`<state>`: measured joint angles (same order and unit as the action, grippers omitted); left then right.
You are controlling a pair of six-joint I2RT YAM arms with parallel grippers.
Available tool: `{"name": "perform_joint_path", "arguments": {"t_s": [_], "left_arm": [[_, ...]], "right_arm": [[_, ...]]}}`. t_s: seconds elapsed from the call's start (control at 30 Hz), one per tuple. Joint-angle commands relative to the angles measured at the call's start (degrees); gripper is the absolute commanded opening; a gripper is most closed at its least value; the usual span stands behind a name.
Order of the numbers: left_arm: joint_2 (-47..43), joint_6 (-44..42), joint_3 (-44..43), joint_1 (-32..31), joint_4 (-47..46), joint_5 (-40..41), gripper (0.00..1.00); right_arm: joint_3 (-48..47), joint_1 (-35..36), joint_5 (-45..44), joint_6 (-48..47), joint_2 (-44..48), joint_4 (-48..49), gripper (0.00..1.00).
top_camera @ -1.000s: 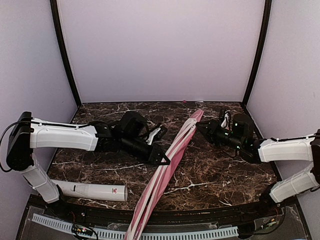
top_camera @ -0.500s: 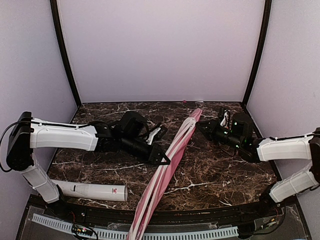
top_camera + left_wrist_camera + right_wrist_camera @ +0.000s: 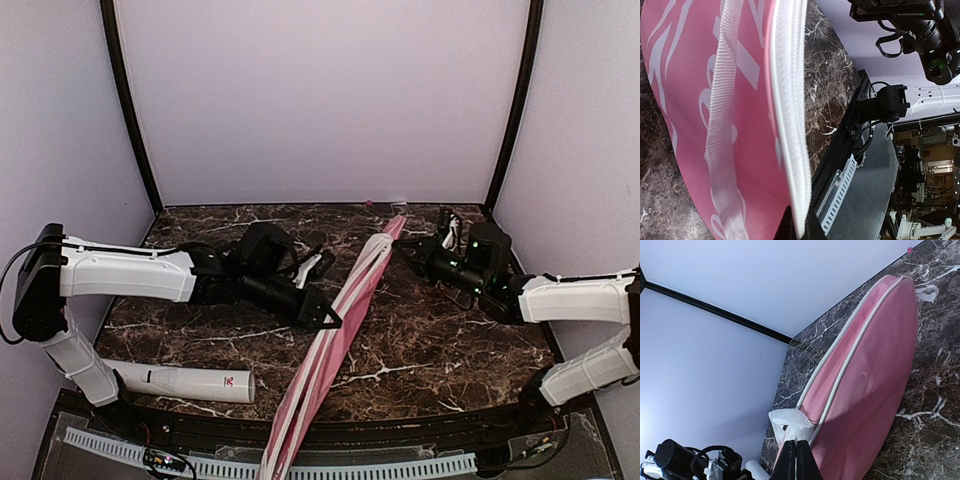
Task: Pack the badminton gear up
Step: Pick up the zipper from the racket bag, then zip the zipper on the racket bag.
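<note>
bag (image 3: 338, 315) runs out of view at bottom.

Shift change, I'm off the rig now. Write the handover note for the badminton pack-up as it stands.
Grippers: left gripper shut on the pink bag at its white zip edge, mid-length; right gripper shut on the bag's piped edge near its far end.
Things: the bag lies diagonally across the table, with its near end past the front edge. The white tube lies at the near left, not held.
Done: no rackets or shuttlecocks in view. Whether they are packed cannot be told.
Left: check contents, finish closing the bag, and deal with the tube.
</note>
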<state>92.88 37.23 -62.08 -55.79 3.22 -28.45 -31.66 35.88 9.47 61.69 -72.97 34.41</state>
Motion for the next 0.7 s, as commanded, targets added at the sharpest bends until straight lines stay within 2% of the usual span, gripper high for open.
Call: {"name": "perform_joint_path", "arguments": {"t_s": [0.0, 0.67], "left_arm": [[-1.50, 1.06, -0.58, -0.11, -6.41, -1.34, 0.00], [-2.79, 1.99, 0.06, 1.39, -12.82, 3.52, 0.00]], "right_arm": [[-2.17, 2.63, 0.29, -2.44, 1.84, -1.25, 0.00], [-2.41, 16.84, -4.16, 0.81, -2.88, -1.31, 0.00]]}}
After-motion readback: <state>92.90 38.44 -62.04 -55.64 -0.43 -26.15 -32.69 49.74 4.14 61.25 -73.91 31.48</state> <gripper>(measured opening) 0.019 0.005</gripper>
